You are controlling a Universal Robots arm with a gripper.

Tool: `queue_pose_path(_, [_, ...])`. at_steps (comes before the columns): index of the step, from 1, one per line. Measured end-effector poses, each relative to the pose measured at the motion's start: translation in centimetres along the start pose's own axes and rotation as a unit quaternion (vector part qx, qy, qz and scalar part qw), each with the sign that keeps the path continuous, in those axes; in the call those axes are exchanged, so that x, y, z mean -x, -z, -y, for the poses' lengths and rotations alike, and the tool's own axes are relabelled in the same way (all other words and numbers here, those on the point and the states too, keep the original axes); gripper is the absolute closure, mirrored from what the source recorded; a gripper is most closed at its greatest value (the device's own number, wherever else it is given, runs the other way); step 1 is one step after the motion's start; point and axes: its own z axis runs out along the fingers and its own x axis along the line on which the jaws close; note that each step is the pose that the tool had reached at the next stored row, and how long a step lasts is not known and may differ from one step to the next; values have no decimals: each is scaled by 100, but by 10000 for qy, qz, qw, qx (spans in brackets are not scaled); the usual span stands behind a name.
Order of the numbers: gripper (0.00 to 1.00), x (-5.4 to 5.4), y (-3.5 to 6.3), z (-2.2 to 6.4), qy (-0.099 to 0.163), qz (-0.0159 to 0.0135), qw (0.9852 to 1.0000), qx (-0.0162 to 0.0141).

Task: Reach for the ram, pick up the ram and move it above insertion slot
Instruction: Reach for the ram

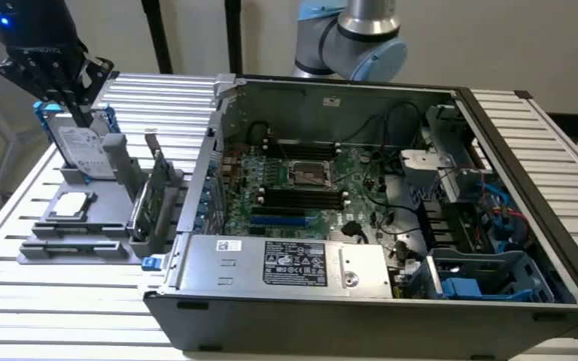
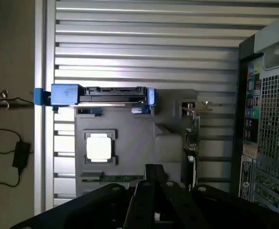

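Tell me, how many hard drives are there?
1. The hard drive stands in the gray holder, on the exterior view's left, near the gripper. More may hide inside the computer case.

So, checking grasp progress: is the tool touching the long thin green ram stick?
Apart. The exterior view shows the black tool high by the upright silver hard drive, while the green ram stick lies low in the grey plastic holder.

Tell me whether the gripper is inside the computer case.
No, the gripper hangs over the gray holder outside the case, by the hard drive.
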Motion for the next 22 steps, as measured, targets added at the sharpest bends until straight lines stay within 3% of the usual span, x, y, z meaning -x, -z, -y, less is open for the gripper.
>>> queue_pose_path(11, [89,-7,0,13,0,6,10000,-1])
queue_pose_path(22, [89,-208,-7,436,1,7,10000,-1])
